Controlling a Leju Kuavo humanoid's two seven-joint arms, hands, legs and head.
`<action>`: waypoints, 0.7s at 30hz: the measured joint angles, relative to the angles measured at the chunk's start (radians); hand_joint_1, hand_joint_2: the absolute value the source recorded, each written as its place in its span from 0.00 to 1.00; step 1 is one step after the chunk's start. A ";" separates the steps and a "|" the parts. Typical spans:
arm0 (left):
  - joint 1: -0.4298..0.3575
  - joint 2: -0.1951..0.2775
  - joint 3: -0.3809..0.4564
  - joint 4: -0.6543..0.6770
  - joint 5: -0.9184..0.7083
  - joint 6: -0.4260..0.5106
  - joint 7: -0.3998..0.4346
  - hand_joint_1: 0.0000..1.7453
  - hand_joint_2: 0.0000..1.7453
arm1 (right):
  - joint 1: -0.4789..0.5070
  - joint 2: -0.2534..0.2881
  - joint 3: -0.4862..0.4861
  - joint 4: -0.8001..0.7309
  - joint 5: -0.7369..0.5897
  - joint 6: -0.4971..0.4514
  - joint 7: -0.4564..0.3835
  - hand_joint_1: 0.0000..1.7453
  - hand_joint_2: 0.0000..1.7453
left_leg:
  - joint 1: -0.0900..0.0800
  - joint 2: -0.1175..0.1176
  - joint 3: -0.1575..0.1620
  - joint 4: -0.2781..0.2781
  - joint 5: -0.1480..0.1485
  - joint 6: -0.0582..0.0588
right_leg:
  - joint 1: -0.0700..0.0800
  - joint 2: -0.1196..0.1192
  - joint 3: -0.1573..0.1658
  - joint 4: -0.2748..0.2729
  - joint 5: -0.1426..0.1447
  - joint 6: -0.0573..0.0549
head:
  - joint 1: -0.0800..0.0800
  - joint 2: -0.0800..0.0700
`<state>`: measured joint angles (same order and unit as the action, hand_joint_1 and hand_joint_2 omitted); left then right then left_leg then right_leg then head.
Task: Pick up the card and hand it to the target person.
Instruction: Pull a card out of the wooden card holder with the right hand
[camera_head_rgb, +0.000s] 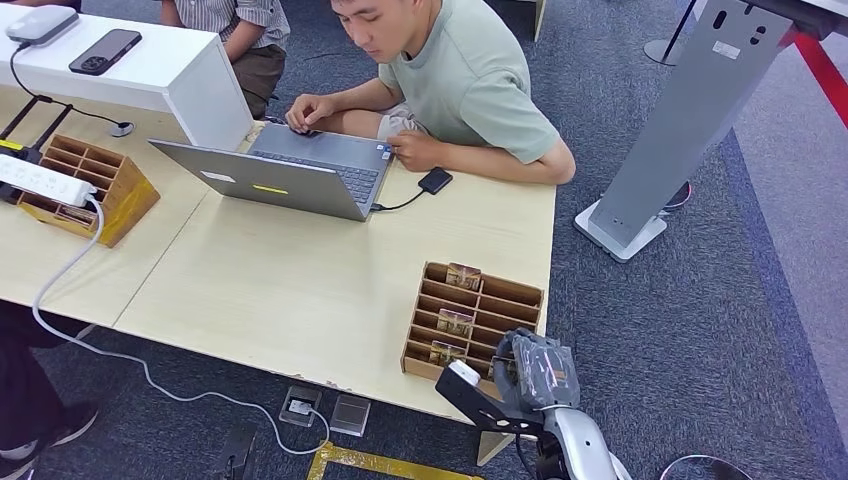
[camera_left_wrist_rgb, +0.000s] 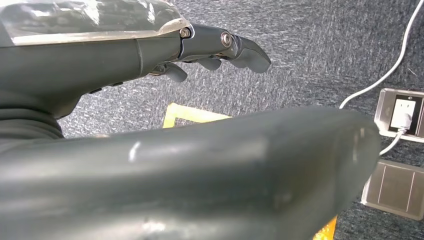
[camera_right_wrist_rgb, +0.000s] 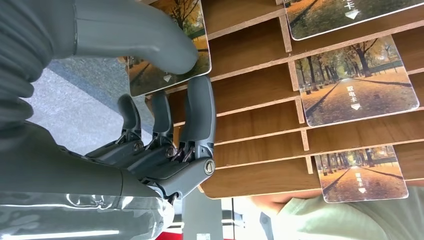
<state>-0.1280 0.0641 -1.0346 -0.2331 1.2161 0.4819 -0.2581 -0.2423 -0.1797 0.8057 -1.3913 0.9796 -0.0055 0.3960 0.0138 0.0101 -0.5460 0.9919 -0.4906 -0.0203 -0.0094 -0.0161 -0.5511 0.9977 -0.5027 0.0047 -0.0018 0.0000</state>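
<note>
Right hand (camera_right_wrist_rgb: 165, 100) pinching autumn-avenue photo card (camera_right_wrist_rgb: 172, 45) between thumb and fingers at near edge of slotted wooden organiser (camera_head_rgb: 500, 293) on pale surface (camera_head_rgb: 300, 290), left hand (camera_left_wrist_rgb: 210, 50) empty, fingers loosely extended above grey carpet (camera_left_wrist_rgb: 310, 45).

1. An office or reception area: blue-grey carpet (camera_head_rgb: 700, 330) covers the floor around a pale wood counter (camera_head_rgb: 300, 290).
2. Beyond the right robot hand (camera_head_rgb: 535, 372), a person works at an open laptop (camera_head_rgb: 290, 175).
3. Just ahead of that robot hand, a wooden slotted organiser (camera_head_rgb: 470, 315) holds printed cards (camera_right_wrist_rgb: 357, 82).
4. A floor socket (camera_left_wrist_rgb: 402, 112) sits near the left robot hand (camera_left_wrist_rgb: 150, 55).
</note>
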 joint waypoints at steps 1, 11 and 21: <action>0.000 0.000 0.000 0.000 0.000 0.001 0.000 0.00 0.00 | 0.001 -0.001 0.000 -0.004 0.001 0.001 0.002 0.73 1.00 | 0.000 0.000 0.000 0.000 0.000 0.000 | 0.000 0.000 0.000 0.000 0.000 0.000 | 0.000 0.000; 0.000 0.000 -0.001 0.000 0.000 0.003 0.003 0.00 0.00 | 0.022 -0.023 -0.003 -0.060 0.003 0.006 0.022 0.80 1.00 | 0.000 0.000 -0.001 0.000 0.000 0.000 | 0.000 0.000 0.000 0.000 0.000 0.000 | 0.000 0.000; 0.000 0.000 -0.001 0.000 0.000 0.004 0.008 0.00 0.00 | 0.026 -0.044 -0.042 -0.160 0.018 0.004 0.030 0.83 1.00 | 0.000 0.000 -0.001 0.000 0.000 0.000 | 0.000 0.000 0.000 0.000 0.000 0.000 | 0.000 0.000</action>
<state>-0.1283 0.0641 -1.0353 -0.2331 1.2161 0.4863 -0.2499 -0.2165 -0.2239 0.7640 -1.5510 0.9980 -0.0019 0.4261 0.0138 0.0100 -0.5467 0.9921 -0.4908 -0.0201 -0.0094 -0.0161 -0.5514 0.9976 -0.5026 0.0048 -0.0018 0.0000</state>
